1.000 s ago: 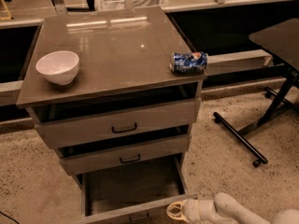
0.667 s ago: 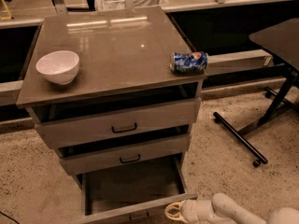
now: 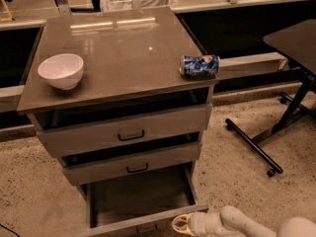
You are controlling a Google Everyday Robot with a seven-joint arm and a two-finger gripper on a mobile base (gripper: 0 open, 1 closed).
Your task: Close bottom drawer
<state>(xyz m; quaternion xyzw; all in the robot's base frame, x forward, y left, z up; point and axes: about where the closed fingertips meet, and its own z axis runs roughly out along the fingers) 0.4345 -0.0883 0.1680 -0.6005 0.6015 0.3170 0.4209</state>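
Observation:
The bottom drawer (image 3: 140,196) of the grey-brown cabinet (image 3: 118,53) is pulled far out, its inside bare and its front panel at the lower edge of the view. Its small black handle (image 3: 146,229) is barely in view. My gripper (image 3: 179,224), cream-white on a white arm, sits at the right end of that front panel, touching or nearly touching it. The middle drawer (image 3: 133,163) and the tall top drawer (image 3: 126,130) stand slightly open above it.
A white bowl (image 3: 61,70) sits on the cabinet top at the left. A blue can (image 3: 199,65) lies on its side at the right edge. A black table with a wheeled leg (image 3: 254,147) stands to the right on the speckled floor.
My gripper has shifted slightly left along the bottom drawer's front panel. The drawer appears about as far out as before.

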